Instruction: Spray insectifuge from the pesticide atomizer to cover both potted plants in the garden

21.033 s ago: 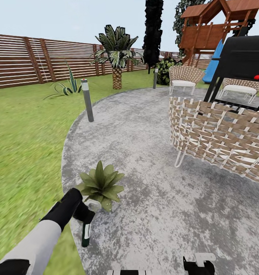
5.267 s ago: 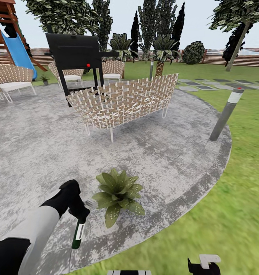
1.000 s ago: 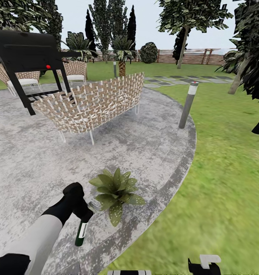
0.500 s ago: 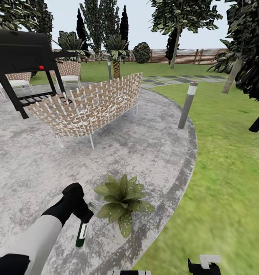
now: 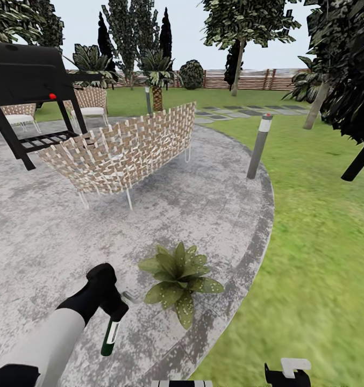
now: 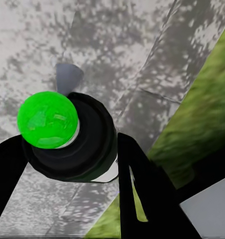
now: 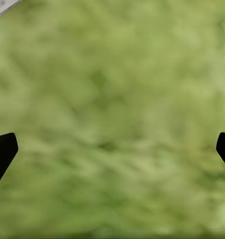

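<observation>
I am holding the pesticide atomizer [image 5: 109, 336] in the left gripper [image 5: 116, 312], so the pick-up part is done, and I am standing at the edge of the round patio [image 5: 214, 204] with one potted plant [image 5: 179, 280] just beside the left arm. I am judging the spraying as the open part: I am seeing no mist, only pale droplets on several leaves, so I cannot tell how much of this plant is covered, and I am finding no second plant from here, so that one is left to settle too.

The bottle is hanging upright below the gripper in the head view, slim, white in the middle with a dark green lower end. Along the left wrist view I am looking at its round dark body [image 6: 75, 142] with a bright green cap [image 6: 46, 119], the two fingers [image 6: 142, 189] pressing on either side of it, above the grey paving near the grass edge.

The right gripper [image 7: 112, 149] is spread wide and carrying nothing, its black tips at the far edges of its own view over blurred lawn [image 7: 112, 99]

The plant is a low rosette of broad pointed leaves, several pale-speckled, sitting on the paving near the border with the grass [image 5: 311, 258]
</observation>
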Controlling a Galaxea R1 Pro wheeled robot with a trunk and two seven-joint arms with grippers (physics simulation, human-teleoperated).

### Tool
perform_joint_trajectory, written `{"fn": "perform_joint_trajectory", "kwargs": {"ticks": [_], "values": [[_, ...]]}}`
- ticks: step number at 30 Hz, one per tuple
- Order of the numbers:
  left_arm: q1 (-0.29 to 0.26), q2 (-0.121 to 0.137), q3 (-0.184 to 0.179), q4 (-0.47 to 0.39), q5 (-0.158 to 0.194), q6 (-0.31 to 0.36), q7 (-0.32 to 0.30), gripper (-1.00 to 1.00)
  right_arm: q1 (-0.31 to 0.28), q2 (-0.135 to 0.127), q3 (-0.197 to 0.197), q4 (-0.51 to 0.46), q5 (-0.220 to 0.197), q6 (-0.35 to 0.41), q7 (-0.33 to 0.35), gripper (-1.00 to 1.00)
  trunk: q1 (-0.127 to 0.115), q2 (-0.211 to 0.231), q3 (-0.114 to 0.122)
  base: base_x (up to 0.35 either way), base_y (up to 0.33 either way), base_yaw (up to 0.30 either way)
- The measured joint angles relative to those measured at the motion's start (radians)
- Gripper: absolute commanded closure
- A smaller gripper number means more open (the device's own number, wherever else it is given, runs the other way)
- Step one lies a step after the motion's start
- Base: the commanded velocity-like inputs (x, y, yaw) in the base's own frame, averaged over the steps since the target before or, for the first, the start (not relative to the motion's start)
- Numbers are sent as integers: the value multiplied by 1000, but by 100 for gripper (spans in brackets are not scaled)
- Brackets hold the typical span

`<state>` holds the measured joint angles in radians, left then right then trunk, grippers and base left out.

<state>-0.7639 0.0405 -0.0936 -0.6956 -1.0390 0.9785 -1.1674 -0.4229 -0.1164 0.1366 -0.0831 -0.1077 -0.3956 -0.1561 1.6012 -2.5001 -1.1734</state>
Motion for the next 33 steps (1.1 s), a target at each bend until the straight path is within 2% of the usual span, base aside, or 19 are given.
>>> {"fn": "perform_joint_trajectory", "kwargs": {"ticks": [3,8,12,16,18,19,21,25,29,33], "values": [[33,-2,-5,-7,0,-3,2,100,0,0,0,0,0,0,0,-100,0,0,0,-1,1,0],[43,2,1,-11,0,-4,8,100,0,0,1,3,1,0,-2,-100,0,0,0,0,0,0],[51,16,10,-9,9,-2,54,100,0,0,2,11,2,0,-2,-100,0,0,0,0,0,0],[85,8,13,-9,29,-3,121,100,0,0,2,12,2,0,-2,-100,0,0,0,0,0,0],[93,6,16,-9,58,-28,131,100,0,0,2,12,2,0,-2,-100,0,0,0,0,0,0],[98,7,26,-4,96,-73,134,100,0,0,2,12,2,0,-3,-100,0,0,0,0,0,0],[106,13,43,-1,133,-135,146,100,0,1,2,12,2,0,-2,-100,0,0,0,0,0,0],[114,11,88,-7,146,-158,191,100,0,1,2,12,2,0,-2,-100,0,0,0,0,0,0],[115,8,135,-11,151,-162,207,100,0,2,2,12,1,0,-2,-100,0,0,0,0,160,0],[115,5,146,-12,152,-164,210,100,0,1,2,12,2,0,-2,-100,0,0,0,0,116,-101]]}}
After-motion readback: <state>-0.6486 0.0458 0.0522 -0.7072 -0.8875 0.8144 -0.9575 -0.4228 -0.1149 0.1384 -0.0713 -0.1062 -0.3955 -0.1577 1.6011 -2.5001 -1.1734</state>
